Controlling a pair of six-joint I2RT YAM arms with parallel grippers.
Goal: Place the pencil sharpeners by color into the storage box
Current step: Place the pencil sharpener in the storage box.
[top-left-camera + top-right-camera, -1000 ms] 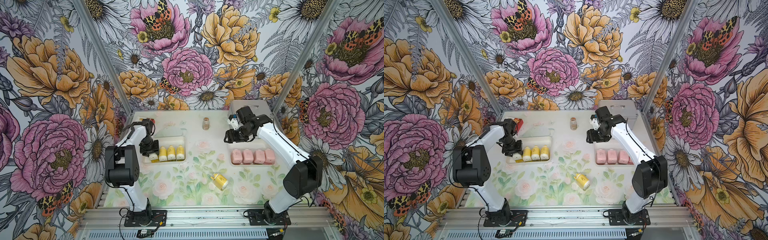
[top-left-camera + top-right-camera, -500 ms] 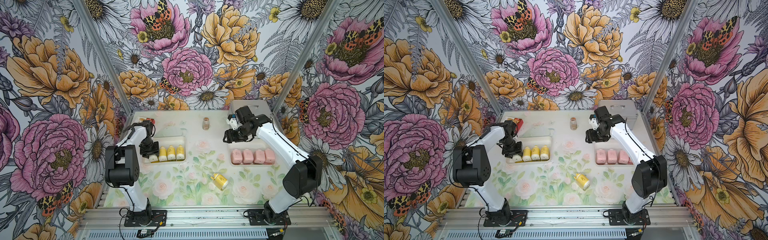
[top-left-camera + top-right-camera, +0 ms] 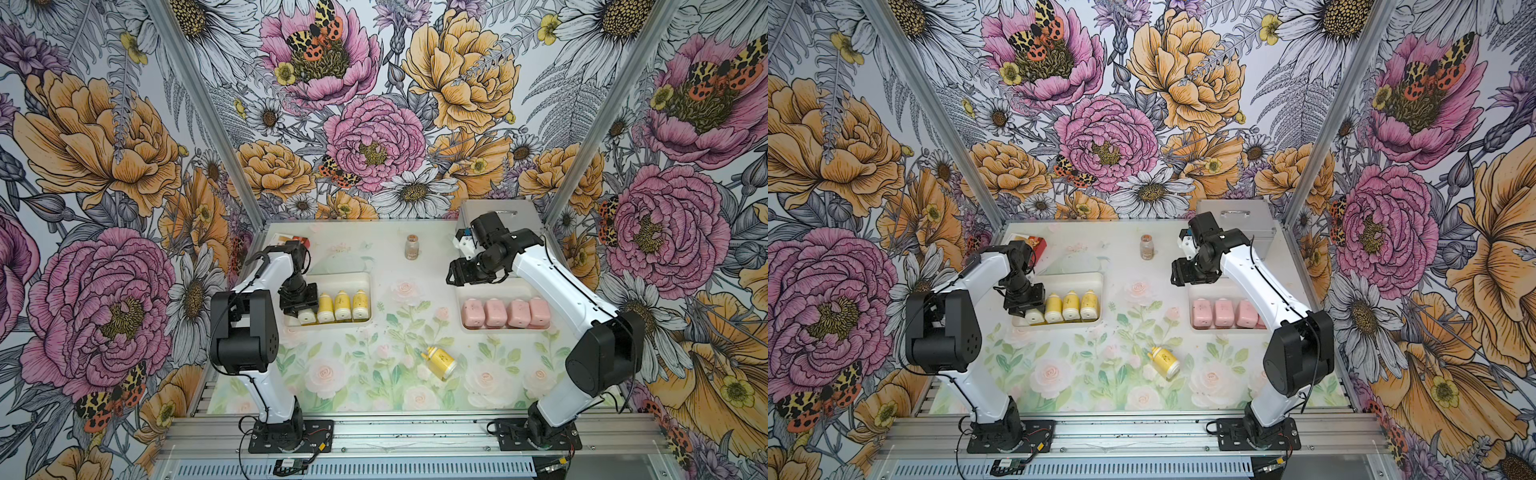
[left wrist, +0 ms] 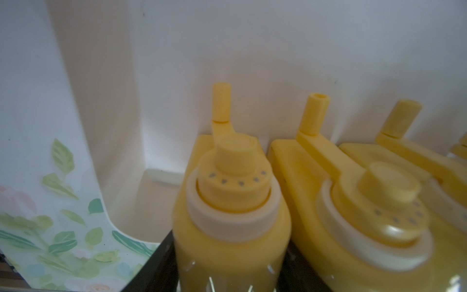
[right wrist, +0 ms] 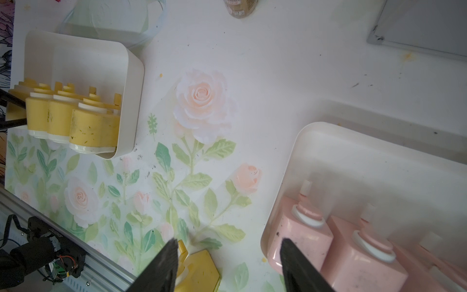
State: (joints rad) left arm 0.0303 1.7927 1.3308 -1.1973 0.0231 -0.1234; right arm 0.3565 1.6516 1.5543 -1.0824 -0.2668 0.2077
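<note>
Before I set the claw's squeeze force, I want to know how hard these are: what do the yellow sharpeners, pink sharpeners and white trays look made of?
Yellow sharpeners: probably hard moulded plastic, smooth and semi-gloss; crisp edges, bright highlights.
Pink sharpeners: likely the same plastic, glossy; sheen on flat faces, dark scuffs.
White trays: seemingly thin plastic, satin; rounded moulded corners.

You're working inside a three-sided booth. The back wall [image 3: 374, 124], left wall [image 3: 83, 208] and right wall [image 3: 685, 208] all carry the same bold wallpaper of large pink and orange peonies, white daisies, grey ferns and spotted orange moths. Two bare aluminium posts [image 3: 208, 112] mark the corners. Your tabletop [image 3: 353, 386] is a pale sheet printed with soft pink roses and green leaves, nearly white toward the back. A ribbed aluminium rail [image 3: 415, 436] runs along its front edge. The light is even, and shadows are faint.
</note>
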